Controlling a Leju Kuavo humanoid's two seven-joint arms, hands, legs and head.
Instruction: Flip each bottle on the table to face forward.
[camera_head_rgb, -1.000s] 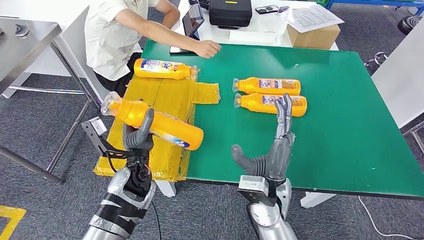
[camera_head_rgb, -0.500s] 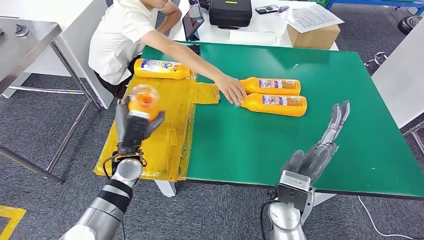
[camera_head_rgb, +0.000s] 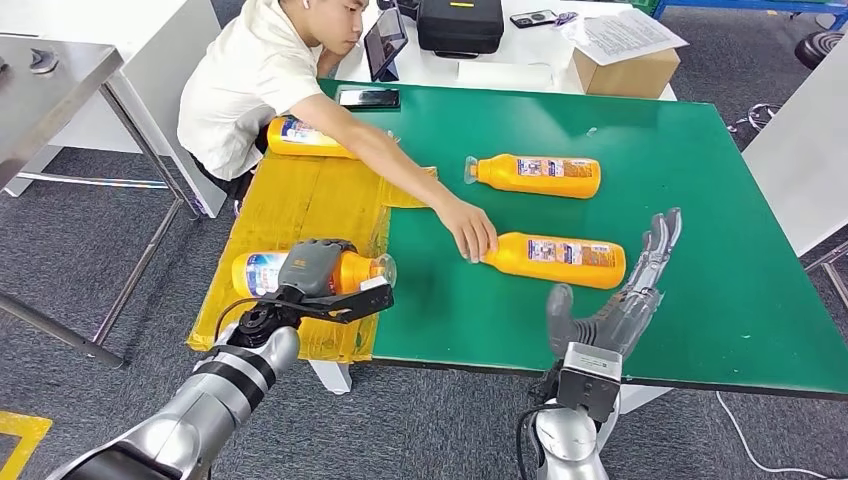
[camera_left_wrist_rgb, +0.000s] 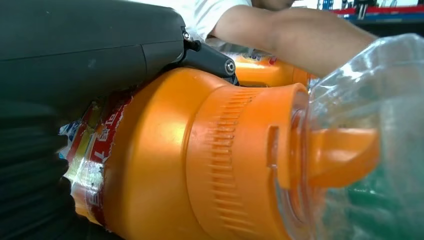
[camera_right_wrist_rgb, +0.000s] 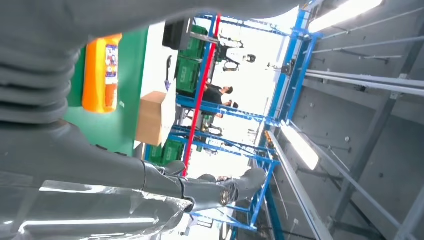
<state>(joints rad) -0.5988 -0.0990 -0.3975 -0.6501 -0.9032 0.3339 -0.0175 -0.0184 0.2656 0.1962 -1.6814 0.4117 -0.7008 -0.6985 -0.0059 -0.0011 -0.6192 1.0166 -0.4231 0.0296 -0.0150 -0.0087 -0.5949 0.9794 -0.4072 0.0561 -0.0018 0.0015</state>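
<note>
Bottle (camera_head_rgb: 262, 273) in left hand (camera_head_rgb: 312, 268) (lying flat)

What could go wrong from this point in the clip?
The person's hand rests on the cap end of the near bottle close to the right hand; a reach now might strike it. The left hand grips another bottle lying near the yellow mat's front edge, so it could roll off.

I recorded orange bottles (camera_head_rgb: 553, 175) with blue-and-white printed labels on a green table (camera_head_rgb: 700, 260). Left of centre lay yellow sheeting (camera_head_rgb: 290, 205). The person's shirt (camera_head_rgb: 245, 85), upper left, was white. My left hand (camera_head_rgb: 312, 268) was grey.
</note>
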